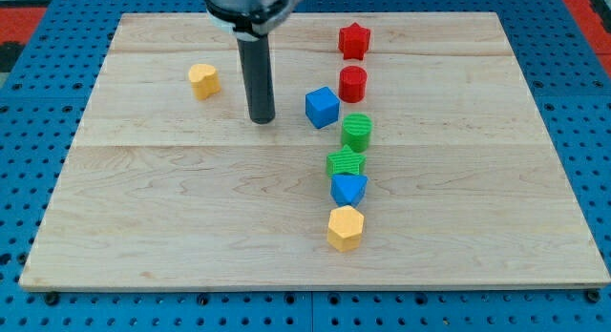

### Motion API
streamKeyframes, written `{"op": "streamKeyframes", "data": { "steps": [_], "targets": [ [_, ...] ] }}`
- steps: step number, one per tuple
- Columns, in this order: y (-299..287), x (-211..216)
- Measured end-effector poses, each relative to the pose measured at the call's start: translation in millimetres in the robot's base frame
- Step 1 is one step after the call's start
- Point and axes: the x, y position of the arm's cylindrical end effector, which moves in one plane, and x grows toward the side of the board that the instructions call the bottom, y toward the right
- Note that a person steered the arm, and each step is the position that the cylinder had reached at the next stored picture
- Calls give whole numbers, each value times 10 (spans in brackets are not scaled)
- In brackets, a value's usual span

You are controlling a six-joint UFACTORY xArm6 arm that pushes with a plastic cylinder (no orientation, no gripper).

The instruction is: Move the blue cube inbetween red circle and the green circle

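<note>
My tip (262,118) rests on the table (143,227) a little toward the table's left edge from the blue cube (322,107), near it but with a clear strip of wood between them; the end effector is only a plain dark rod with nothing to open, close or hold, so it carries nothing and merely stands on the wood. The blue cube sits in the far half of the table, just to the left of a column of blocks, level with the narrow gap between the red circle (352,84) and the green circle (357,132); its right corner looks very close to both, though I cannot tell whether it touches either. Farther toward the table's far edge is a red star (353,40); toward the near edge the column runs on with a green star (346,163), a blue triangle (348,189) and a yellow hexagon (345,227); 1 more yellow block (202,80) lies well apart toward the far left corner. I judge the approach done and the push itself in hand; the next move calls for a short, straight slide toward the table's right edge, meeting the cube's left face squarely; the gap looks tight, so a skewed push could spin the cube or knock the 2 circles apart.
</note>
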Motion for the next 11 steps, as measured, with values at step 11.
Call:
{"op": "streamKeyframes", "data": {
  "steps": [11],
  "targets": [
    [631, -105]
  ]
}}
